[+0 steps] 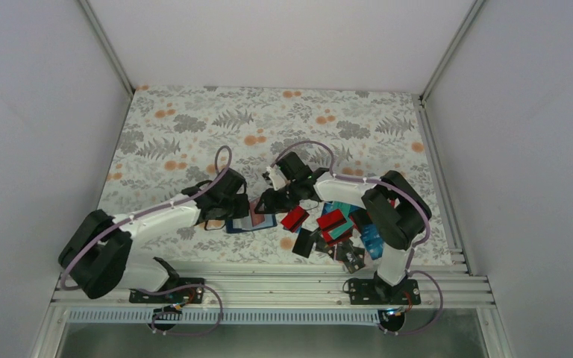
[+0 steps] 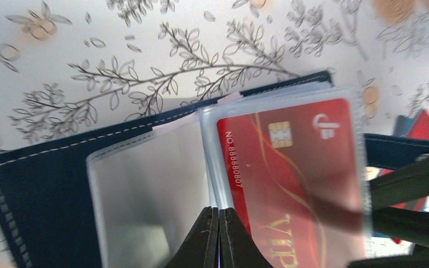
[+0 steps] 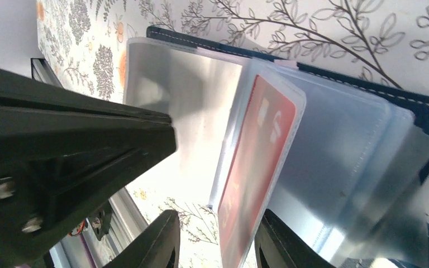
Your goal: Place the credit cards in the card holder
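Nearest the right arm's base lie the loose cards. Just beyond and to their left, the card holder lies open. Our left gripper, pressed together, rests at its fold. Our right gripper, half spread, straddles the sleeved red card, whose long axis points away from it.

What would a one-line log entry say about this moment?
card holder: lying open | red card: inside clear sleeve | left gripper: shut, over sleeves | right gripper: open, astride that sleeve | other cards: loose pile
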